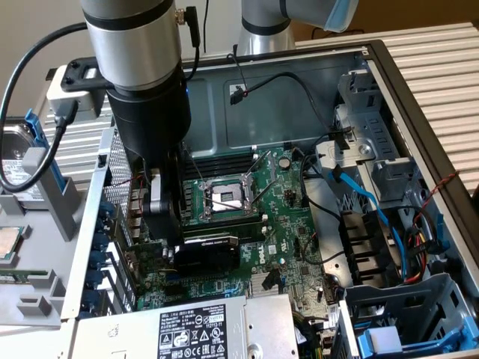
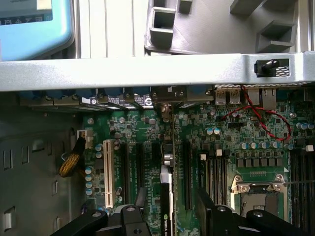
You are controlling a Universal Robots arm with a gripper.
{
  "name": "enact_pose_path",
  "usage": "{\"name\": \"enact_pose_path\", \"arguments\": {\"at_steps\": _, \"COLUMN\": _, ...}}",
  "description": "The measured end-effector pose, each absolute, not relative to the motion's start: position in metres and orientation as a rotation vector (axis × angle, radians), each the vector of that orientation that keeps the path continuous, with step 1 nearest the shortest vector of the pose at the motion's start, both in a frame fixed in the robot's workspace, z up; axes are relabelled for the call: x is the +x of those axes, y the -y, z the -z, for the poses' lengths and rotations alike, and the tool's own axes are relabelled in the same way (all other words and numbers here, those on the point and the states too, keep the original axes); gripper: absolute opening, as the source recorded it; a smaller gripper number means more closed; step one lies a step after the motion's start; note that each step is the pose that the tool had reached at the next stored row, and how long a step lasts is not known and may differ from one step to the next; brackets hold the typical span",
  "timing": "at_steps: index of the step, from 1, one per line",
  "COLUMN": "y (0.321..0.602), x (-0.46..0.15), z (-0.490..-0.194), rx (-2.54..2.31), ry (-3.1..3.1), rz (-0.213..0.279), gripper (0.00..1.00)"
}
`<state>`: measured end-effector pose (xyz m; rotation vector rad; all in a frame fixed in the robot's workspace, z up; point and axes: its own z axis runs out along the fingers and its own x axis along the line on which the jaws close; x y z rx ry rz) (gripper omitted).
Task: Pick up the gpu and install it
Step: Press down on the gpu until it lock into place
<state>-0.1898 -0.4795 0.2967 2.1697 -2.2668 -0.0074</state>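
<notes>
The arm reached straight down into the open computer case, its end effector low over the motherboard at the exterior view's left. The card stood on edge on the board just beside the empty processor socket. The fingers straddled it, spread wide, seemingly not clamping it.

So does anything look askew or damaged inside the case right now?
Nothing stands out. The gpu stands on edge, square to the motherboard in the slot area, with the gripper at it, jaws wide on either side. Whether it is fully seated I cannot tell.
</notes>
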Motion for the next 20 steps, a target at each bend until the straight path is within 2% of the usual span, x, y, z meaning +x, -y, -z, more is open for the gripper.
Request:
{"name": "enact_pose_path", "arguments": {"at_steps": 8, "y": 0.4795, "x": -0.1898, "z": -0.2967, "rx": 2.17, "ry": 2.267, "rz": 0.007, "gripper": 0.51}}
{"name": "enact_pose_path", "arguments": {"at_steps": 9, "y": 0.4795, "x": -0.1898, "z": -0.2967, "rx": 2.17, "ry": 2.267, "rz": 0.007, "gripper": 0.42}}
{"name": "enact_pose_path", "arguments": {"at_steps": 10, "y": 0.4795, "x": -0.1898, "z": -0.2967, "rx": 2.17, "ry": 2.267, "rz": 0.007, "gripper": 0.42}}
{"name": "enact_pose_path", "arguments": {"at_steps": 11, "y": 0.4795, "x": -0.1898, "z": -0.2967, "rx": 2.17, "ry": 2.267, "rz": 0.007, "gripper": 0.36}}
{"name": "enact_pose_path", "arguments": {"at_steps": 12, "y": 0.4795, "x": -0.1898, "z": -0.2967, "rx": 2.17, "ry": 2.267, "rz": 0.007, "gripper": 0.36}}
{"name": "enact_pose_path", "arguments": {"at_steps": 14, "y": 0.4795, "x": -0.1898, "z": -0.2967, "rx": 2.17, "ry": 2.267, "rz": 0.007, "gripper": 0.24}}
{"name": "enact_pose_path", "arguments": {"at_steps": 15, "y": 0.4795, "x": -0.1898, "z": -0.2967, "rx": 2.17, "ry": 2.267, "rz": 0.007, "gripper": 0.24}}
{"name": "enact_pose_path", "arguments": {"at_steps": 17, "y": 0.4795, "x": -0.1898, "z": -0.2967, "rx": 2.17, "ry": 2.267, "rz": 0.007, "gripper": 0.12}}
{"name": "enact_pose_path", "arguments": {"at_steps": 20, "y": 0.4796, "x": -0.1893, "z": -0.2967, "rx": 2.17, "ry": 2.267, "rz": 0.007, "gripper": 0.1}}
